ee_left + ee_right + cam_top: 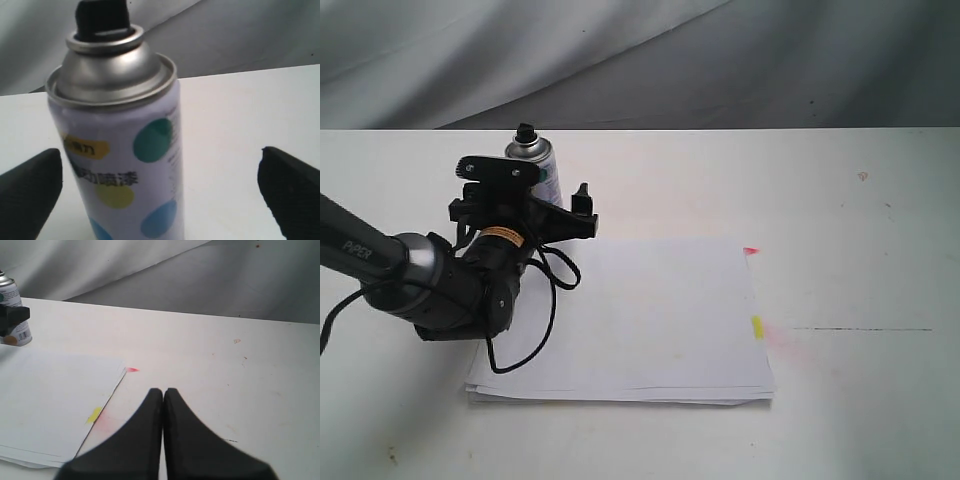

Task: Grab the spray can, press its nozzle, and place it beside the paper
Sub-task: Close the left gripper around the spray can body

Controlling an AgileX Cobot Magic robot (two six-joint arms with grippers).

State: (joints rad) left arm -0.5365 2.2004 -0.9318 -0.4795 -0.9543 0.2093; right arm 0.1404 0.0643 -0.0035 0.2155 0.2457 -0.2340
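The step in hand is the pick-up. The small white cylindrical spray can with coloured dots and a silver dome (pixel 534 163) stands upright on the white bench (pixel 860 400), just beyond the far corner, on the left arm's side, of the thin stack of plain white paper with pink and yellow tabs (pixel 650 320).

The left pincer (pixel 160 165) is released. Its black fingers (pixel 30 195) are spread either side of the can, and no contact shows.

The right pincer (pixel 163 395) is clenched on nothing, over the bench past the paper's tabbed edge.

Next, I judge, the left jaws must close squarely on the can's body below the dome. That leaves the tiny black plastic nozzle (pixel 102 17) free for pressing.
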